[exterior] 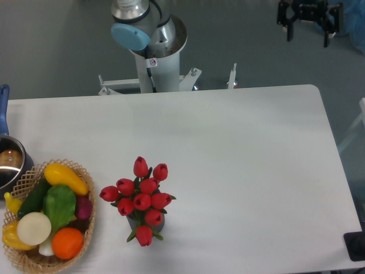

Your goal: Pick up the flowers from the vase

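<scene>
Flowers (141,201), a bunch of smooth red closed tulip buds with green leaves, stand in the small dark vase (158,222) near the front edge of the white table (245,165), almost hiding it from above. Just to their left sits a woven wicker basket (86,228) of rounded, glossy vegetables, and beyond it a steel pot (10,165) with a blue handle at the table's left edge. The black gripper (308,33) hangs far off beyond the table's back right corner, its fingers spread wide and holding nothing.

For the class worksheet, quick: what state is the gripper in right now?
Gripper: open, holding nothing, far from the tulips.
</scene>
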Motion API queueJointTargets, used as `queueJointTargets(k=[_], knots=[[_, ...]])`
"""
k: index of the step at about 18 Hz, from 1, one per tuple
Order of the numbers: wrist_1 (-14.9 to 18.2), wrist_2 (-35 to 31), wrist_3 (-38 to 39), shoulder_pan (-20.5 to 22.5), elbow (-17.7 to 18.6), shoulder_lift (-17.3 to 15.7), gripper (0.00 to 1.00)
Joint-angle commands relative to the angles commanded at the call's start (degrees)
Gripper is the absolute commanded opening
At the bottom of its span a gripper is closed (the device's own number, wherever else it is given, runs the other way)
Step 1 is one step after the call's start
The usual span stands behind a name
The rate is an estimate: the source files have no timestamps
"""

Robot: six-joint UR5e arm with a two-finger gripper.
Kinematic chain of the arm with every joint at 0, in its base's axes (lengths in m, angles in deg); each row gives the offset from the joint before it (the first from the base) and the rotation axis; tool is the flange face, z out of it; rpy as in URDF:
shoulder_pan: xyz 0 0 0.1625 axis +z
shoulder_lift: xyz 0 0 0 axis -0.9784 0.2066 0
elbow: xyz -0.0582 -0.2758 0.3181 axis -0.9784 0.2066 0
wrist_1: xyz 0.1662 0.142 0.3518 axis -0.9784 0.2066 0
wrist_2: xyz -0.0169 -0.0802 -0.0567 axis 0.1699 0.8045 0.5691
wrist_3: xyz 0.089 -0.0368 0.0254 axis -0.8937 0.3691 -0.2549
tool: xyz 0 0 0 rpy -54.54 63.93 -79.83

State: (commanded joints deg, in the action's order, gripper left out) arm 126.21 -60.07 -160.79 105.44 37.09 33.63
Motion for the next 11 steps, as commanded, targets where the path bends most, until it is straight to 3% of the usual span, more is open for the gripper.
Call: queueJointTargets(k=[11], knots=[[-0.2,0.0,0.5,-0.7,1.5,0.5,1.0]])
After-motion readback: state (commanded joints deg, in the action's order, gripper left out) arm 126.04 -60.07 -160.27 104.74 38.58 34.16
